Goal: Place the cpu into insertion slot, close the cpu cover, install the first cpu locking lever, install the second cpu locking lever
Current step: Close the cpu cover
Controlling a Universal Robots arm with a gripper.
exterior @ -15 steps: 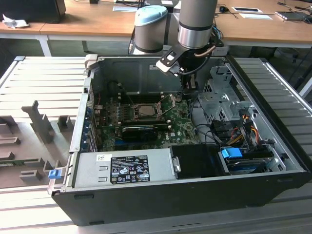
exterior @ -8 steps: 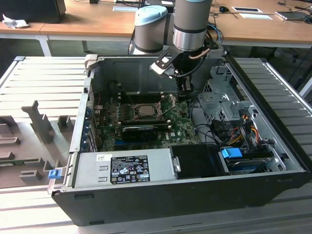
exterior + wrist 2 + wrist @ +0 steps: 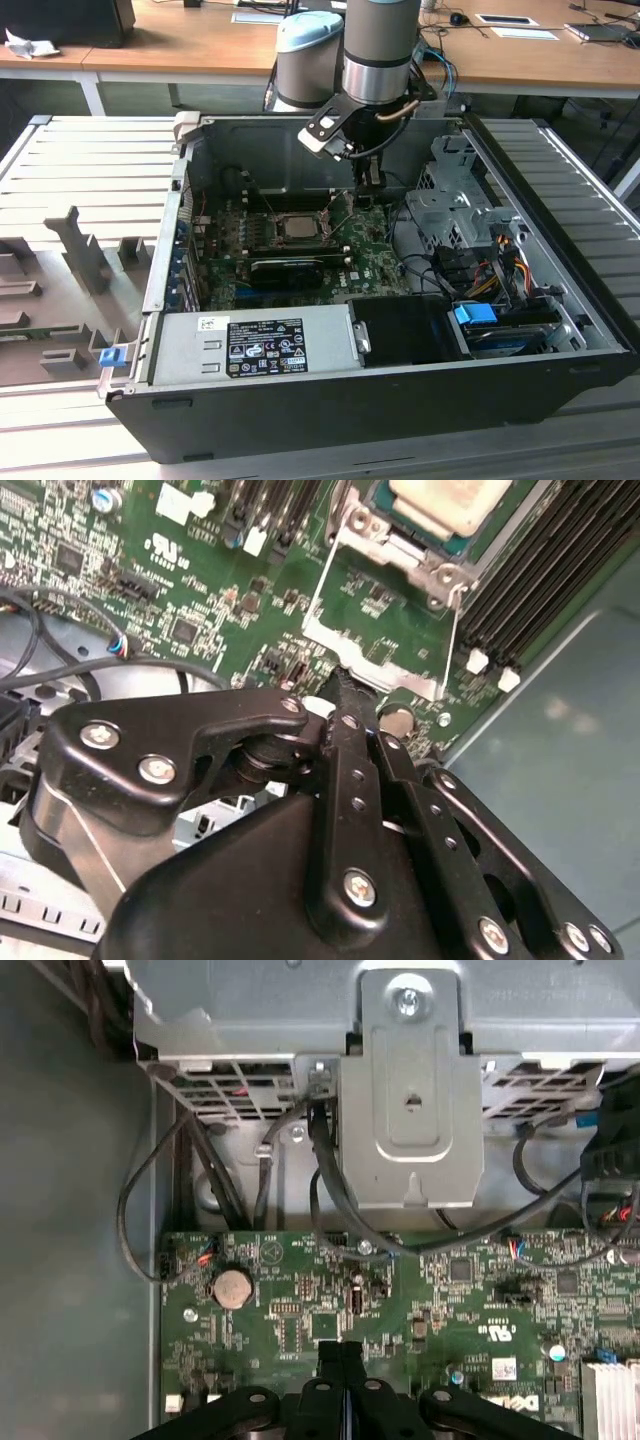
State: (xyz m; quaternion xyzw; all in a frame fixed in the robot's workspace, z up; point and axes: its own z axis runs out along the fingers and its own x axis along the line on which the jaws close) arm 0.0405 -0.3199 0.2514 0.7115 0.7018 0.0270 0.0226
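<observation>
The cpu (image 3: 296, 228) (image 3: 450, 502), a pale silver square, lies in the insertion slot (image 3: 268, 240) on the green board. The cpu cover (image 3: 395, 672), a silver frame with a large window, is swung open away from the slot, and the board shows through the window. My gripper (image 3: 370, 185) (image 3: 345, 680) (image 3: 340, 1348) hangs just off the slot's side toward the exterior view's right. It is shut with nothing between its black fingers (image 3: 352, 770). The fingertips are at the cover's free outer edge; I cannot tell whether they touch it.
Black memory slots (image 3: 530, 580) run beside the socket. A long black card (image 3: 285, 268) lies in front of it, and the grey power supply (image 3: 250, 345) sits nearer. A metal drive cage (image 3: 450, 200) (image 3: 410, 1090) with loose cables (image 3: 330, 1200) stands close to the gripper.
</observation>
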